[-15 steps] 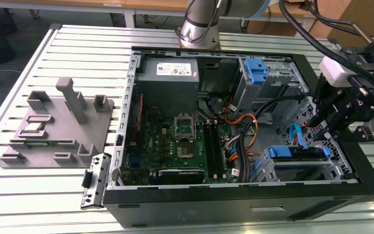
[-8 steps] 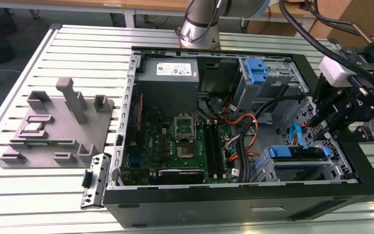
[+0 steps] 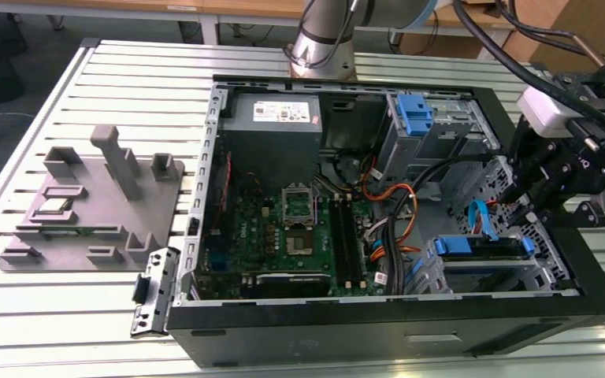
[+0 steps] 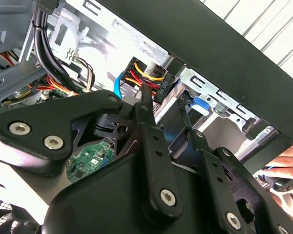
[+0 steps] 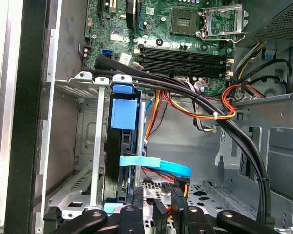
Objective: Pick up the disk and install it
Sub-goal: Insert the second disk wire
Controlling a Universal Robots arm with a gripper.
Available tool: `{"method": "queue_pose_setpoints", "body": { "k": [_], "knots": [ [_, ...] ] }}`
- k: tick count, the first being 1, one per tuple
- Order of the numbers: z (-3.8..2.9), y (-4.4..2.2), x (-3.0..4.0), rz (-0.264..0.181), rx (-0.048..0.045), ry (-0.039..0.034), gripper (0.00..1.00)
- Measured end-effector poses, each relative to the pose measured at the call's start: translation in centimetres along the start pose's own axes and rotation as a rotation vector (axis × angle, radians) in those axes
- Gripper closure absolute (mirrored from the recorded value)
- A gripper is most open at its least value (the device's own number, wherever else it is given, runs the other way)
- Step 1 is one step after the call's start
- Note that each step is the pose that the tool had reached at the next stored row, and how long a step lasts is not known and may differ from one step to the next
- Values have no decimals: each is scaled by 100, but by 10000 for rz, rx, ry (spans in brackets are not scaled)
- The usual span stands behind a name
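The slatted metal counter (image 3: 61, 315) carries an open black computer case (image 3: 387, 339) lying on its side, with a grey moulded fixture (image 3: 82, 213) beside it toward the exterior view's left. Inside the case lie the green motherboard (image 3: 281, 236) and the grey power-supply box (image 3: 273, 118), with a lone blue latch (image 3: 414, 114) on the upper bay. The robot arm's black claw (image 3: 554, 197) hangs over the case's edge at the exterior view's right, above the drive cage (image 3: 491, 272). The disk (image 3: 479, 246) sits on edge in that cage, blue rails showing; the first wrist view shows it (image 5: 123, 146) slotted between the cage's metal walls, a blue flat cable (image 5: 156, 165) just beside it. Whether the claw's fingers are wide or narrow I cannot tell. A person's hand (image 4: 285, 168) shows past the case in the second wrist view.
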State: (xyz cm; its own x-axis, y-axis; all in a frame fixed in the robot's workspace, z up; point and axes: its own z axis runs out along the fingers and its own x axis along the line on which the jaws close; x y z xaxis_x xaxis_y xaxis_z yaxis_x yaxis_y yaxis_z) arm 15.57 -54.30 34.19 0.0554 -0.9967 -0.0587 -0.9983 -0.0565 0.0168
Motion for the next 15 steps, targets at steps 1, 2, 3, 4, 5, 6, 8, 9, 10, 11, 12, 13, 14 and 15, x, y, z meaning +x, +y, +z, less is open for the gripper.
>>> {"method": "queue_pose_setpoints", "body": {
  "k": [1, 2, 3, 4, 5, 6, 8, 9, 10, 11, 12, 13, 14, 15],
  "knots": [
    [0, 0, 0, 0, 0, -1, 64],
    [0, 0, 0, 0, 0, -1, 64],
    [0, 0, 0, -1, 0, -1, 64],
    [0, 0, 0, 0, 0, -1, 64],
    [-1, 0, 0, 0, 0, 0, 64],
    [-1, 0, 0, 0, 0, 0, 64],
    [-1, -1, 0, -1, 0, 1, 64],
    [-3, -7, 0, -2, -1, 6, 64],
    [-3, -16, 1, -1, -1, 8, 64],
    [-2, -26, 2, 0, 0, 7, 64],
    [-2, -37, 2, 0, -1, 6, 64],
    [-2, -47, 3, 0, -1, 7, 64],
    [-3, -56, 3, -1, -1, 8, 64],
    [-3, -64, 3, 0, 0, 9, 64]
  ]
}}
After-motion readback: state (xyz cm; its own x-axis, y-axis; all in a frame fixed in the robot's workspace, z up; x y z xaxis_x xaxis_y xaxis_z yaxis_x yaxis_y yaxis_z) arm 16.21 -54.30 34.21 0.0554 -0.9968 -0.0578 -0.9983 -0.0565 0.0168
